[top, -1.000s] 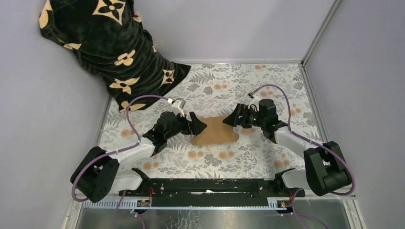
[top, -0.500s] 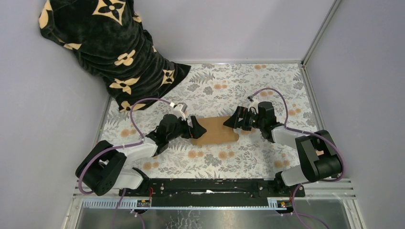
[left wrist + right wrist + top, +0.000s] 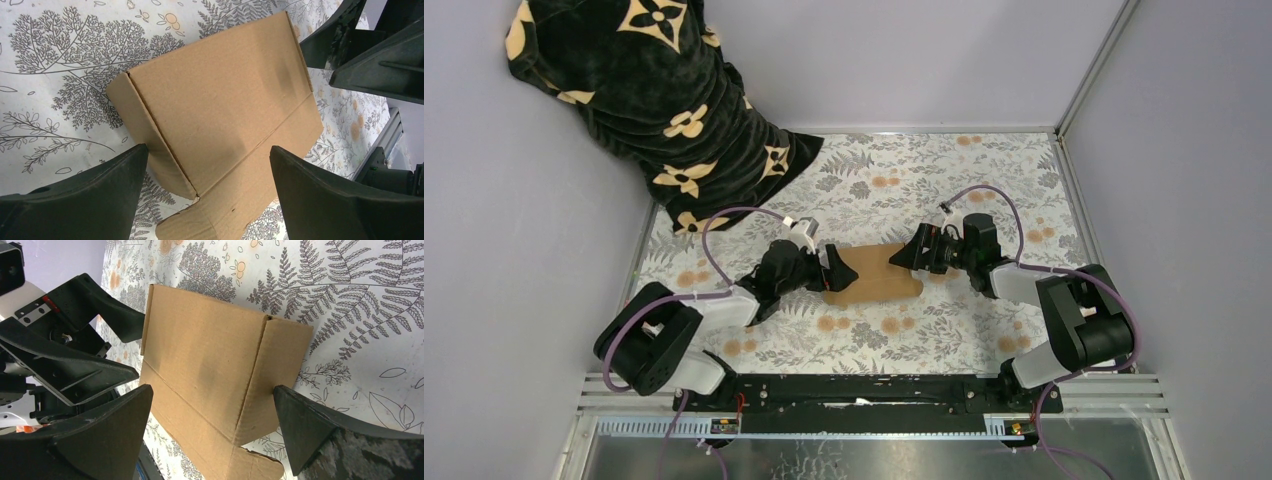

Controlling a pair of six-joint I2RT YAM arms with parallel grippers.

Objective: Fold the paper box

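box (image 3: 876,273): brown cardboard, sitting between the grippers, loose flap on its near side
left gripper (image 3: 829,270): spread wide at the box's left end
right gripper (image 3: 904,253): spread wide too, right end

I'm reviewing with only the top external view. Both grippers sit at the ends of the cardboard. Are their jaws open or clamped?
Observer: The left wrist view shows the left gripper open, its fingers straddling one end of the paper box.
Operator: And the right?
Observer: The right gripper is open too, straddling the opposite end.
Operator: Is the box fully folded?
Observer: Not fully. A flap juts out unfolded at the left gripper's end.
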